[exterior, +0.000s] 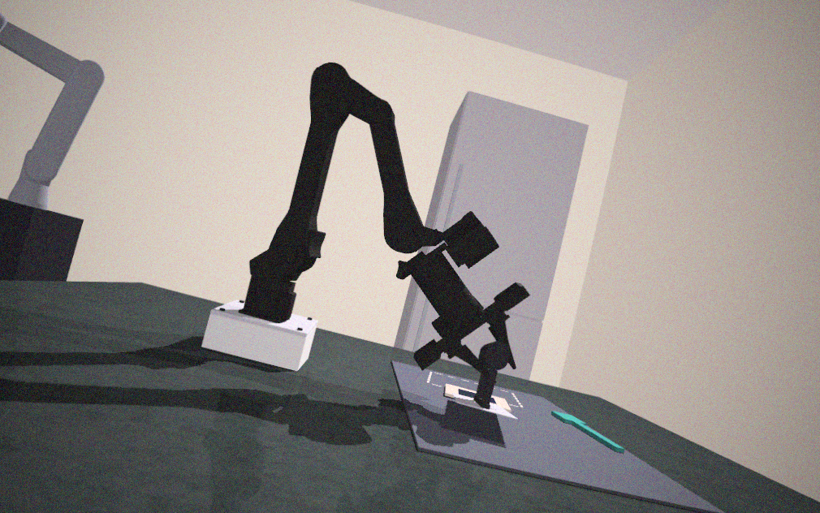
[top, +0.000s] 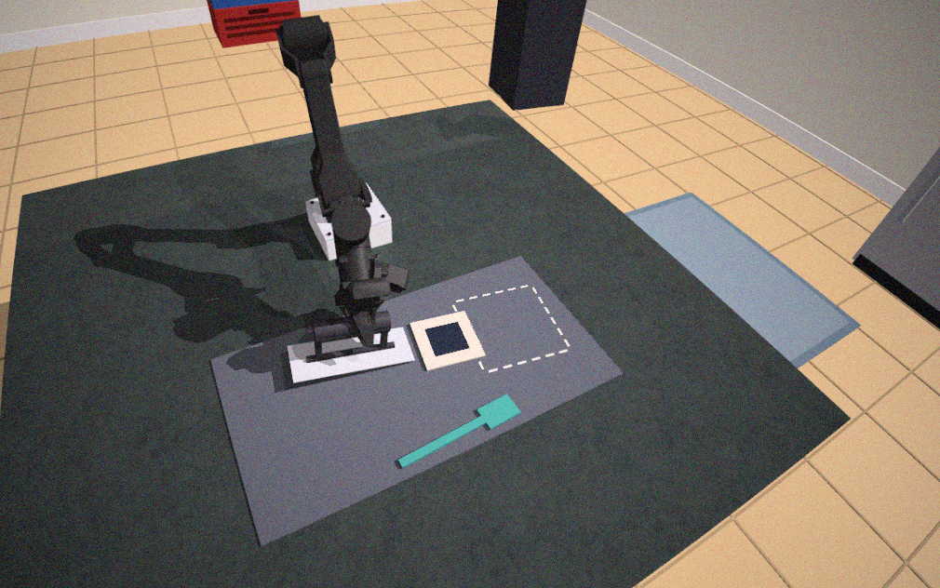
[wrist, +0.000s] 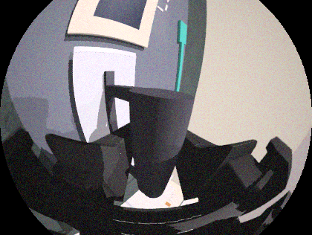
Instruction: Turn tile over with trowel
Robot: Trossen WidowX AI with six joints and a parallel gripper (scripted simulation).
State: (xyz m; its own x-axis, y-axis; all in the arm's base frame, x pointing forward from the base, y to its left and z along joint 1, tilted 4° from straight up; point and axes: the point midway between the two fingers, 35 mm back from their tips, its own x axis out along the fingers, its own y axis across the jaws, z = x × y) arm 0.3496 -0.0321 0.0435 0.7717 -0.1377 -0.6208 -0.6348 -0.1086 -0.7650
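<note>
My gripper (top: 364, 326) (exterior: 493, 355) (wrist: 153, 123) is shut on the dark round handle of the trowel. The trowel's flat white blade (top: 403, 354) (exterior: 507, 414) (wrist: 85, 93) is low over the mat, its front edge just left of the tile in the top view, with a narrow gap between. Whether the blade touches the mat is unclear. The cream tile (top: 447, 340) (exterior: 450, 390) (wrist: 122, 11) lies flat, its dark square facing up. It covers most of the left side of the dashed outline (top: 568, 345) (exterior: 429, 377) and lies mostly outside it.
A teal spatula-like tool (top: 443, 440) (exterior: 595, 437) (wrist: 182, 33) lies near the front edge of the grey mat (top: 312, 471) (exterior: 544, 459). The arm's white base block (top: 381, 233) (exterior: 256, 344) stands behind the mat. The dark table top (top: 138, 471) surrounds them.
</note>
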